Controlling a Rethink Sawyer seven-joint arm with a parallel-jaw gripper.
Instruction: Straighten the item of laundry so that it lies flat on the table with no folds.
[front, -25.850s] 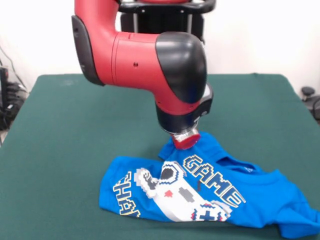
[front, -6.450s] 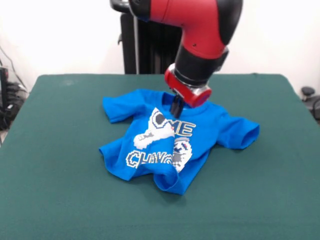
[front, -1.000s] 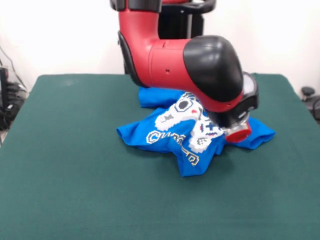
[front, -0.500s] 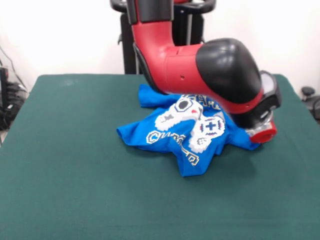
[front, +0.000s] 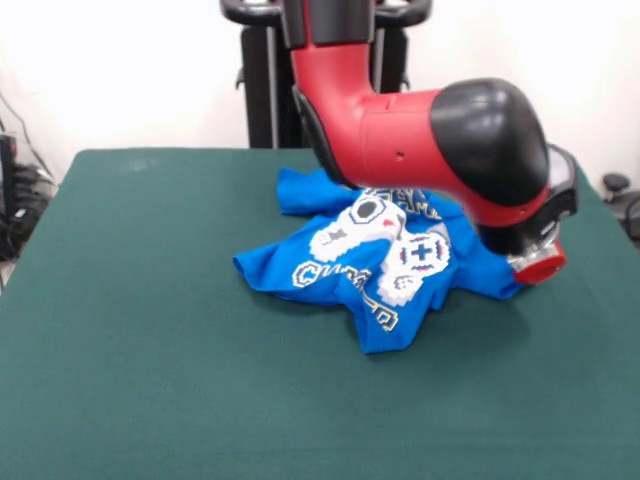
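Observation:
The bright blue T-shirt (front: 375, 265) lies crumpled in the middle of the dark green table (front: 150, 380). Its white controller print is bunched and folded, and a pointed flap reaches toward the near side. One sleeve shows at the far side, under the arm. My red and black arm comes down from the top and bends to the right. Its red wrist end (front: 540, 265) sits low at the shirt's right edge. The fingers are hidden behind the wrist.
The robot's black pedestal (front: 260, 90) stands at the table's far edge. Green cloth stretches wide to the left of the shirt and on the near side. Cables and gear show off the table at the left and right edges.
The arm has swung to the right, and the wrist end has moved from over the shirt's right part to just past its right edge. The end of the shirt's right sleeve is now covered.

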